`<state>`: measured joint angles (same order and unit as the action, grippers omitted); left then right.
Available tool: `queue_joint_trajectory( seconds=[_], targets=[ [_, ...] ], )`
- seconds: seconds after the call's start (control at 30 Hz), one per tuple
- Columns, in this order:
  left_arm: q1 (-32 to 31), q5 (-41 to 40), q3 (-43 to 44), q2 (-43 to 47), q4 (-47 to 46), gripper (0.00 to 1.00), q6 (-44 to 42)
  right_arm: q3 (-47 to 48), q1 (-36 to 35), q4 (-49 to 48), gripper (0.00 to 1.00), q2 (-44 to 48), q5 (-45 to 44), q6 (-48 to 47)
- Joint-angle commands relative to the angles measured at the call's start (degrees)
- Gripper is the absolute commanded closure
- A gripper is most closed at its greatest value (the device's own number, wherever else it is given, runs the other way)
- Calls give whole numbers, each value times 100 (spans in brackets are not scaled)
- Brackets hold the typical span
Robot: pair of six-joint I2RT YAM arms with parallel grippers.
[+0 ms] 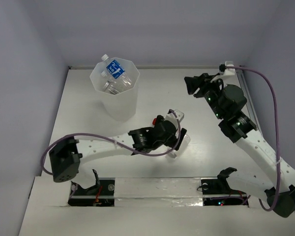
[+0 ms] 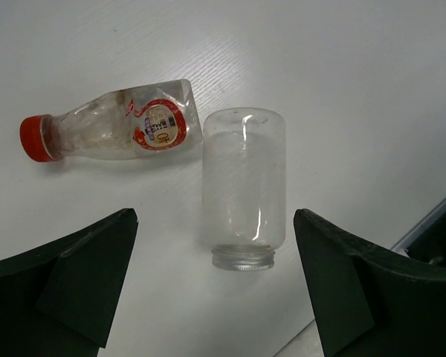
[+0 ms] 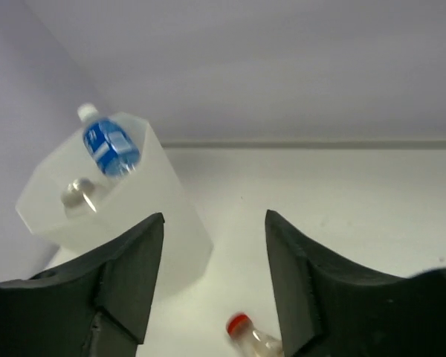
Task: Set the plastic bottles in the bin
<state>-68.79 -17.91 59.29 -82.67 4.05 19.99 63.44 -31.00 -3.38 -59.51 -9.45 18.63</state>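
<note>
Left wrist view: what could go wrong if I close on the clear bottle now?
The clear silver-capped bottle lies on its side between the fingers of the open left gripper; it may roll or squirt out. Its base sits close beside the red-capped bottle, which could get nudged away.

The white table [image 1: 81, 123] has a faint wood grain. The translucent white bin [image 1: 120, 104] stands upright on it at the far left. Near the middle, two plastic bottles lie on their sides: a red-capped bottle [image 2: 119, 128] with a round label, and a clear bottle with a silver cap [image 2: 243, 186]. Their bases sit just beside each other, at roughly a right angle.
</note>
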Motion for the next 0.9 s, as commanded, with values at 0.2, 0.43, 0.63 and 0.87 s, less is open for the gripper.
queue_joint_trajectory(
  seconds=[0.2,0.43,0.63,0.87],
  targets=[
    [-38,-81,619,-1338,-361,11,-355,-648,182,979,22,949,5,264],
    [-38,33,689,-1769,-783,13,-303,-1000,235,1252,21,1336,-4,272],
    [-90,156,769,-2235,-809,17,-285,-1237,235,1269,17,1398,67,369],
    [-143,323,383,-2192,-1073,25,-136,-1396,235,1349,13,1336,40,387]
  ],
)
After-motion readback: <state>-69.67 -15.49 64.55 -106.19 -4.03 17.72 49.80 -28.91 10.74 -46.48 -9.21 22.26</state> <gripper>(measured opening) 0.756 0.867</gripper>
